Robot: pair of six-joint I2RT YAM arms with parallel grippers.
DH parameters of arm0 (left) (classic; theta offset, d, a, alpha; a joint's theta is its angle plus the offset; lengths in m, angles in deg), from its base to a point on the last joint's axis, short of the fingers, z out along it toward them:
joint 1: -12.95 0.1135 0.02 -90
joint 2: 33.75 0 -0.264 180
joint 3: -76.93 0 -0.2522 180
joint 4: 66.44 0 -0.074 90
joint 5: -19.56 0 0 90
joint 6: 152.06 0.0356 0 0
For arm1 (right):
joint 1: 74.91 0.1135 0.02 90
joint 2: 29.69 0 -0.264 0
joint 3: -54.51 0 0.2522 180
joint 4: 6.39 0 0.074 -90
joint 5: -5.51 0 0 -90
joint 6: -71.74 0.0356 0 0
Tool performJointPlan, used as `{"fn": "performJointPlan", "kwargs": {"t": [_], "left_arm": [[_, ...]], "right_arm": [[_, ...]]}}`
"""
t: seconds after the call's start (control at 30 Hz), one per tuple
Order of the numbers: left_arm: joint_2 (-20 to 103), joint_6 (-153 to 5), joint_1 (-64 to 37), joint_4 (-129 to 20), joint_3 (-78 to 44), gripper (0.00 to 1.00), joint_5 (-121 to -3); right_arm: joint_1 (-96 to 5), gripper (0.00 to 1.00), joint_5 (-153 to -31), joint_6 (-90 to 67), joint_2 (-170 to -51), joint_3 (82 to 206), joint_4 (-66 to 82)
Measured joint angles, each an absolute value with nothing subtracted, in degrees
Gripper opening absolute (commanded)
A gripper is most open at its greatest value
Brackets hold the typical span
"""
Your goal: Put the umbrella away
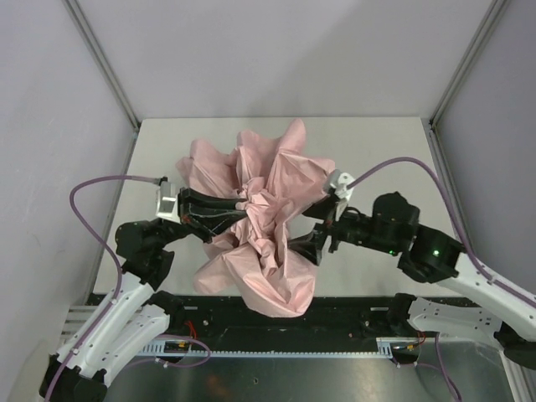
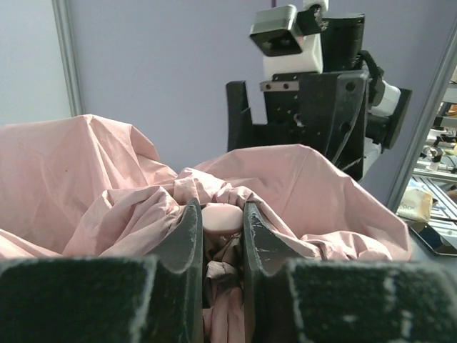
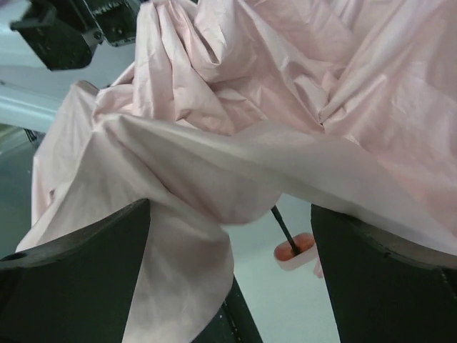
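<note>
- The umbrella (image 1: 264,226) hangs above mid-table (image 1: 377,142) — light, limp, slippery cloth bunched between my grippers.
- My left gripper (image 2: 222,218) pinches narrow on a small pink piece amid its folds.
- My right gripper (image 3: 228,243) gapes wide — the stiff black shaft (image 3: 283,227) looks the surer hold.

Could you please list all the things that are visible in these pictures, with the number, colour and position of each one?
umbrella: one, pale pink, crumpled fabric held above the middle of the table, between both grippers
shaft: one, black, under the fabric, seen from the right wrist
handle: one, pink, at the shaft's end
table: one, pale grey, beneath the umbrella
walls: three, grey, at the table's left, back and right
cables: two, purple, one looping from each arm
left gripper: one, black, shut on a pink part of the umbrella
right gripper: one, black, open, fabric draped between its fingers
</note>
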State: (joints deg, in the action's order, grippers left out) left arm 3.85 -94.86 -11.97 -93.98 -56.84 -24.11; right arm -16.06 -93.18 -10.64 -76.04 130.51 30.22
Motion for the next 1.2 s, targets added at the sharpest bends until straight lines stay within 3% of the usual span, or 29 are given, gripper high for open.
{"fn": "performJointPlan", "kwargs": {"t": [0.63, 1.13, 1.2], "left_arm": [[6.5, -96.2, -18.0, -93.5, -54.9, 0.0, -26.4], [6.8, -90.8, -18.8, -70.9, -52.3, 0.0, -64.0], [7.2, -90.1, -18.8, -68.0, -51.9, 0.0, -67.2]], "right_arm": [[-12.3, 0.99, -88.8, -16.3, -88.8, 130.0, 14.6], [-8.1, 0.96, -72.5, -6.0, -75.6, 132.2, 24.1], [-7.0, 0.88, -73.9, -5.0, -76.1, 132.7, 22.0]]}}
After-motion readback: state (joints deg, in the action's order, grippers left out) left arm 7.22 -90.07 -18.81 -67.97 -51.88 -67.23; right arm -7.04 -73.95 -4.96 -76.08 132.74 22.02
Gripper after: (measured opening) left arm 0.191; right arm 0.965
